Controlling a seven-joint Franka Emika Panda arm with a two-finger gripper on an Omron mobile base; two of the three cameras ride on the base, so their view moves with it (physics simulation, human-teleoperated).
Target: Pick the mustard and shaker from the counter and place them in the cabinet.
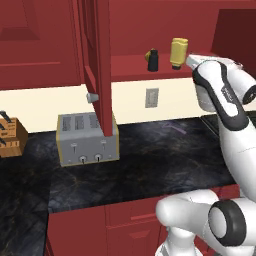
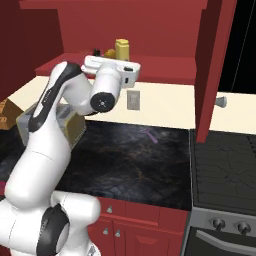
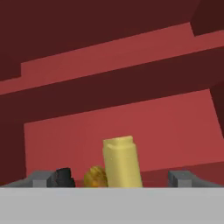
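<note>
The mustard, a squat yellow bottle, stands upright on the red shelf of the open wall cabinet. The shaker, a small dark cylinder, stands on the same shelf to its left. My gripper is open at shelf height, just right of the mustard in the left base view. In the hand view the mustard rises between the two fingertips, a little beyond them, and nothing is held. The black marbled counter lies below.
A rounded orange lump sits on the shelf between shaker and mustard. The cabinet's tall red door hangs open with its grey knob. A toaster and knife block stand on the counter; a stove is at right.
</note>
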